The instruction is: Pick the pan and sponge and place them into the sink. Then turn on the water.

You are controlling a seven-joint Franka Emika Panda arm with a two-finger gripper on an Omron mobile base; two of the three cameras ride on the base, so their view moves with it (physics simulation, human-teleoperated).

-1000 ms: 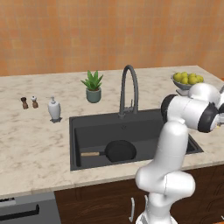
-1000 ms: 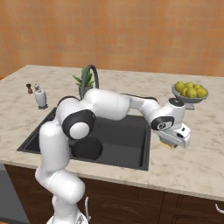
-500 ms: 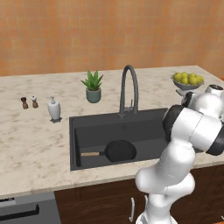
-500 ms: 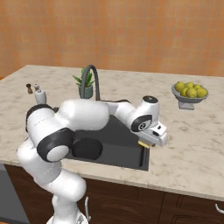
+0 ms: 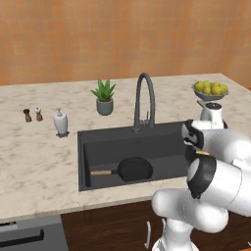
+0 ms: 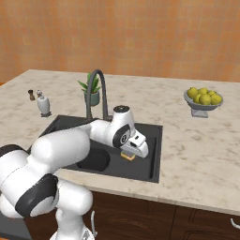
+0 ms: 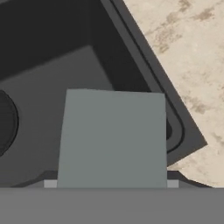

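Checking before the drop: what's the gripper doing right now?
Gripper: shut on the sponge, above the sink.

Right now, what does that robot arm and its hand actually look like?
A thick, glossy white arm of rounded tube-like segments, with dark grey bands at the joints. It ends in a blocky white hand with a round dark patch just behind it. No loose cables show, but the dark patch has a small white marking.

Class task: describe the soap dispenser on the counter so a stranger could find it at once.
Start at the dark sink and look left along the marble counter. The soap dispenser is the pale pump bottle near the sink's back left corner, far larger than the two tiny brown shakers beside it.
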